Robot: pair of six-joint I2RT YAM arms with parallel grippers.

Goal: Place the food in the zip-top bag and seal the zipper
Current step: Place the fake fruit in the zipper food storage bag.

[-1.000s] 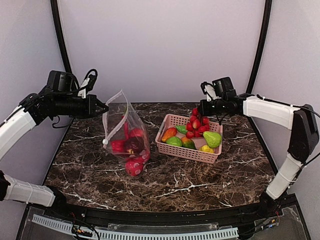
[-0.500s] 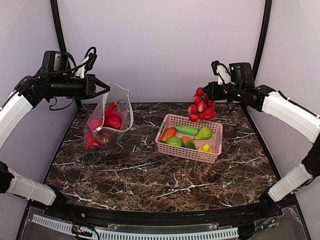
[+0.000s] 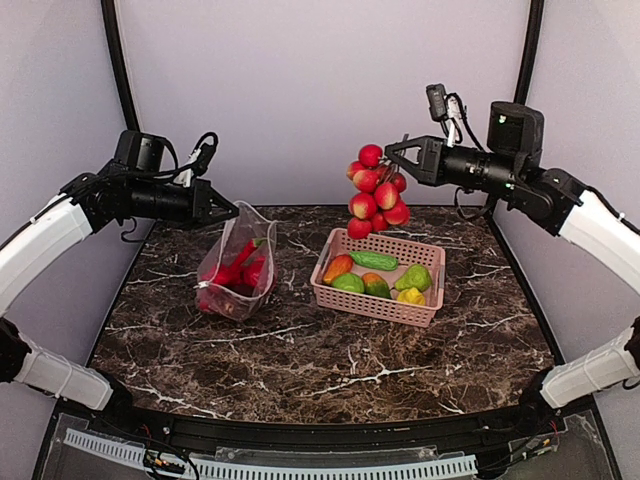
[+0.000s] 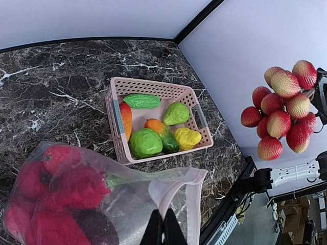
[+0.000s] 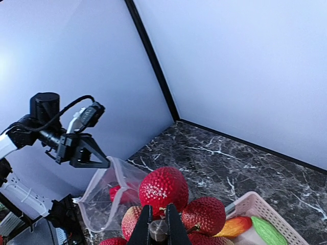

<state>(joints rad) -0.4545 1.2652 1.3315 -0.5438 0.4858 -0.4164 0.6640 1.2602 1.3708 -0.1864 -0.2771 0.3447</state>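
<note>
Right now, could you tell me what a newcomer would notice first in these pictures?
The bunch of red fruit dangles in mid-air from the shut right claw, near the far side of the pink basket. On the left, the shut left claw pinches the mouth of the zip-top bag, which sags towards the marble table with red food inside.

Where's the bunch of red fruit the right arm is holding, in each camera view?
Top external: red fruit bunch upper centre, in the air.
Left wrist: at the right edge, mid-height.
Right wrist: bottom centre.
Shared landmark: the pink basket, in all three.
</note>
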